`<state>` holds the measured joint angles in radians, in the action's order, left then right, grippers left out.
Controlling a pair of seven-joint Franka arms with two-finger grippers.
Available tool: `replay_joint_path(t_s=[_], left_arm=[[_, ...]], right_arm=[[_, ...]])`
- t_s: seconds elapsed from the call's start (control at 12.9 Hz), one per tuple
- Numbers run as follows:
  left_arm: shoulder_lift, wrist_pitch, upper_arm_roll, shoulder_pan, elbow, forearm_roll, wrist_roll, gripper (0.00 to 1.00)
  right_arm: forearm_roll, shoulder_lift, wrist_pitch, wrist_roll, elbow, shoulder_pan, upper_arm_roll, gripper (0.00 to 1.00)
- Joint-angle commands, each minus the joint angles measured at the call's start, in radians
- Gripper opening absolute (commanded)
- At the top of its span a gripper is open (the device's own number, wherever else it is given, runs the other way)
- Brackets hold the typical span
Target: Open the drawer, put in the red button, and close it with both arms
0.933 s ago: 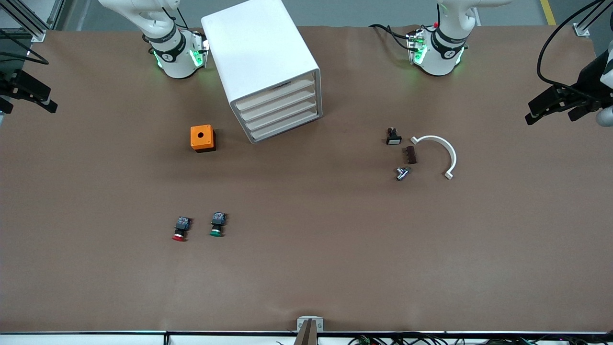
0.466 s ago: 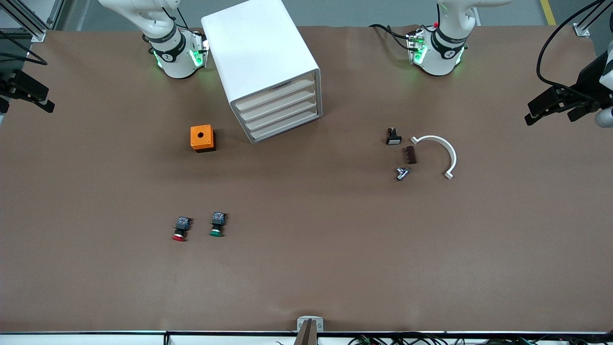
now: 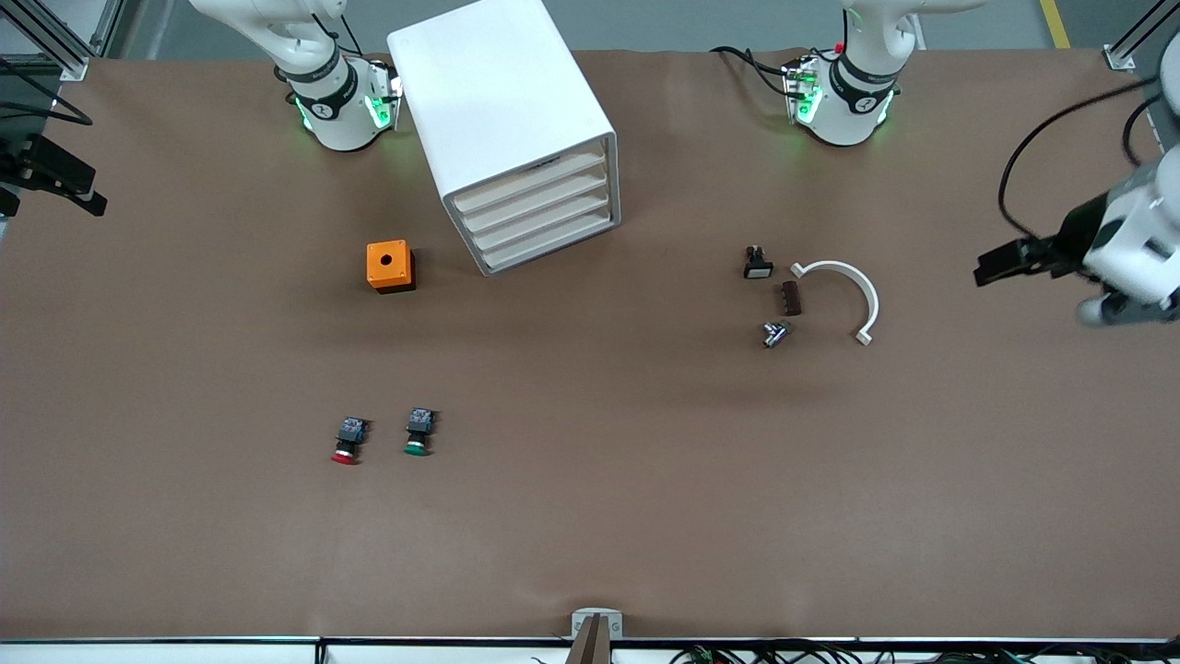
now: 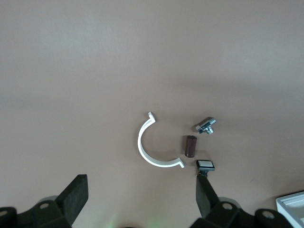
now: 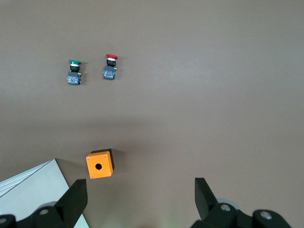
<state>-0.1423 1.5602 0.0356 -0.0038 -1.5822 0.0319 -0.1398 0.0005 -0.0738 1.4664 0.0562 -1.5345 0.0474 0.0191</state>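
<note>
While all drawers of the white cabinet (image 3: 516, 138) are shut, the red button (image 3: 347, 441) lies at seven o'clock from it, beside the green button (image 3: 418, 432). Left gripper (image 3: 1000, 266) and right gripper (image 3: 55, 180), both with jaws apart, are best brought squarely to one drawer front.

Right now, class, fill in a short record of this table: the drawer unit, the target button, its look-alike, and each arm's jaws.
drawer unit: white four-drawer plastic cabinet, all drawers shut
target: red-capped push-button switch with black body, lying on the brown table
look-alike: green-capped push-button switch, beside the red one, apart
left gripper: jaws open, empty, over the left arm's end of the table
right gripper: jaws open, empty, over the right arm's end
</note>
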Motion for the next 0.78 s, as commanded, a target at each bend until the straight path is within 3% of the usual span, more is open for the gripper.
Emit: replay_joint_path(t_s=[0.0, 0.23, 0.54, 0.7], left_arm=[[-0.118, -0.005, 0.004, -0.027, 0.027, -0.023, -0.007, 1.00], [-0.215, -0.003, 0.004, -0.106, 0.027, -0.023, -0.110, 1.00], [-0.342, -0.005, 0.004, -0.220, 0.088, -0.023, -0.358, 1.00], [-0.378, -0.005, 0.006, -0.280, 0.094, -0.010, -0.502, 1.00]], right_arm=[[-0.007, -0.017, -0.003, -0.003, -0.010, 0.009, 0.007, 1.00], [-0.019, 0.027, -0.002, 0.002, -0.016, 0.017, 0.005, 1.00], [-0.023, 0.312, 0.034, 0.013, 0.065, 0.023, 0.005, 1.00], [-0.004, 0.339, 0.154, -0.004, 0.045, 0.009, 0.004, 1.00]])
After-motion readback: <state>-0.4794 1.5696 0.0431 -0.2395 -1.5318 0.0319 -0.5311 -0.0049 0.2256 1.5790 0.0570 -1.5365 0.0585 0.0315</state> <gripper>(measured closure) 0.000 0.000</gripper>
